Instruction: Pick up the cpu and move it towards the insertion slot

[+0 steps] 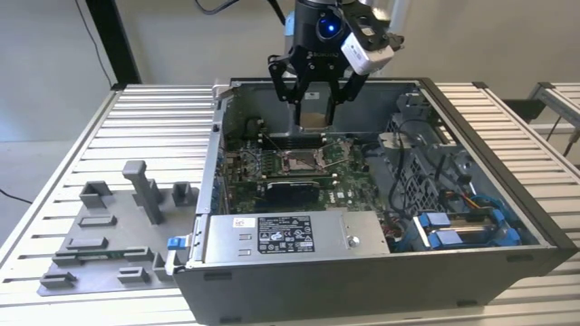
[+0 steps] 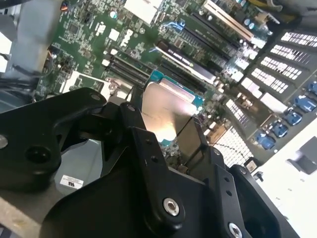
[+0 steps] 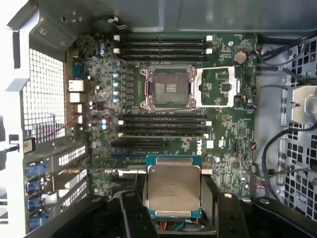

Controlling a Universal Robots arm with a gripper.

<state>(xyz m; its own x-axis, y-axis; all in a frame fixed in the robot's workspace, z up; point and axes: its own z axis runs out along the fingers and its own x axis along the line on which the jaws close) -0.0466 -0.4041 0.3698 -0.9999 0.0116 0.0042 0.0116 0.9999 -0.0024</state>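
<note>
The gripper [image 1: 314, 102] is clenched on the cpu [image 1: 314, 111], pinching its edges so the flat face stays level. It hangs above the open case [image 1: 490, 170], at twelve o'clock of the slot [image 1: 298, 161], which lies open on the board [image 3: 233, 134].

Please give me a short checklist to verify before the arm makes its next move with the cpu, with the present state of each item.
1. The cpu is held in the claw, fingers on two opposite edges: ok.
2. Cpu is lifted clear of the motherboard, above the open computer case: ok.
3. The insertion slot is open, its pin field uncovered: ok.
4. Cpu is not yet over the slot: not ok.
5. Cpu corner orientation matches the slot: cannot tell.
</note>
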